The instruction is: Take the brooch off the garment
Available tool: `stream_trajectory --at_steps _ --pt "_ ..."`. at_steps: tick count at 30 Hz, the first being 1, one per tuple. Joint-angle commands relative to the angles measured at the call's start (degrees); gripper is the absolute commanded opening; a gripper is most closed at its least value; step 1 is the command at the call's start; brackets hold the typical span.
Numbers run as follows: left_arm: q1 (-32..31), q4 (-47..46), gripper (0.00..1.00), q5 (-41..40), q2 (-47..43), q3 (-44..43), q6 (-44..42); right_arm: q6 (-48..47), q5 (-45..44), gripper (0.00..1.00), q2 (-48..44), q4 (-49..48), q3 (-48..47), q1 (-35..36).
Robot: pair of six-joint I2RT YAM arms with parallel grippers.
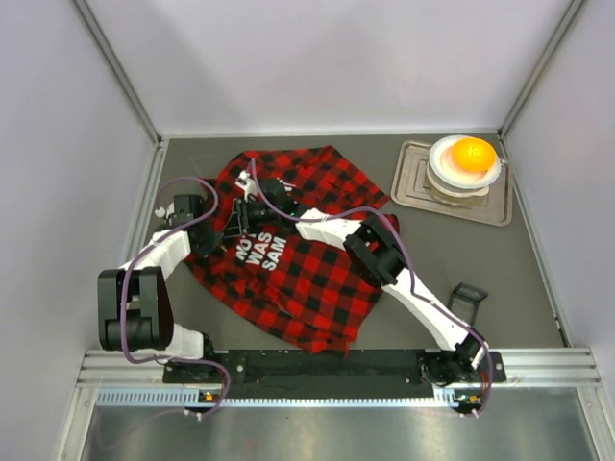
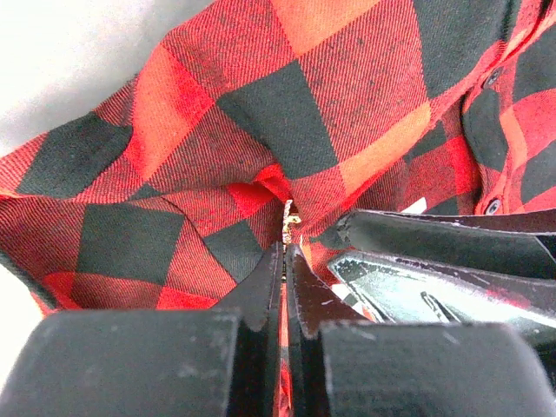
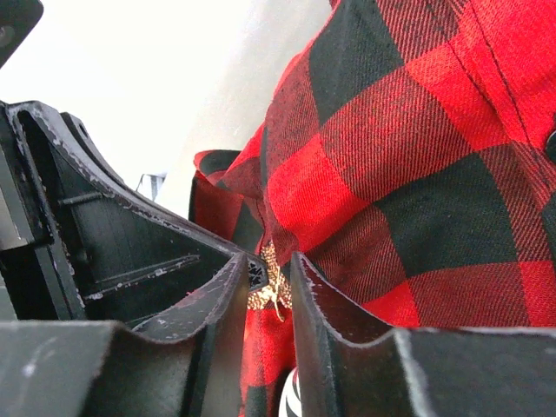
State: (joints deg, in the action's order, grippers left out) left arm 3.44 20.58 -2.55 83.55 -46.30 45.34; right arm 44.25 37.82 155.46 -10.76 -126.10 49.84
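The garment [image 1: 307,279], a red-and-black plaid shirt with white lettering, lies crumpled in the middle of the table. Both grippers meet at its upper left part. My left gripper [image 1: 218,245] [image 2: 285,252] is shut on the brooch, one end of it pinched between its fingers. The brooch [image 2: 289,221], tiny and pale gold, sticks out from those tips. In the right wrist view the brooch [image 3: 272,291] shows beyond the narrow gap of my right gripper [image 3: 271,261] [image 1: 252,206], not yet touching the fingers, with the cloth [image 3: 408,156] hanging behind it.
A grey tray [image 1: 413,187] at the back right carries a white bowl with an orange ball [image 1: 471,154]. A small black bracket [image 1: 468,296] lies on the table right of the shirt. Pale walls close in on the left, back and right.
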Motion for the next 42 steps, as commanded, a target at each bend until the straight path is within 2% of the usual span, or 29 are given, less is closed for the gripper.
stream_trajectory --at_steps 1,10,14,19,23,42 --pt "-0.1 -7.04 0.0 -0.09 -3.74 2.79 0.63 2.41 -1.44 0.23 0.81 -2.95 -1.78 0.69" --pt "0.33 -11.78 0.0 1.75 -4.18 4.99 -2.98 3.3 0.67 0.13 1.16 -4.7 -0.37 0.87" --pt "0.6 -12.14 0.0 5.44 -2.43 3.95 -2.98 3.56 1.2 0.09 1.51 -5.14 -0.55 0.96" --pt "0.69 -12.23 0.0 6.94 -1.9 3.33 -3.33 4.0 1.64 0.07 2.3 -5.76 -1.07 0.96" --pt "1.04 -11.61 0.0 7.73 -1.63 3.06 -4.03 3.92 2.25 0.02 3.36 -5.49 -1.95 0.96" --pt "3.06 -12.32 0.0 10.28 -3.83 3.68 -6.58 2.69 2.43 0.07 5.12 -4.88 -2.22 0.96"
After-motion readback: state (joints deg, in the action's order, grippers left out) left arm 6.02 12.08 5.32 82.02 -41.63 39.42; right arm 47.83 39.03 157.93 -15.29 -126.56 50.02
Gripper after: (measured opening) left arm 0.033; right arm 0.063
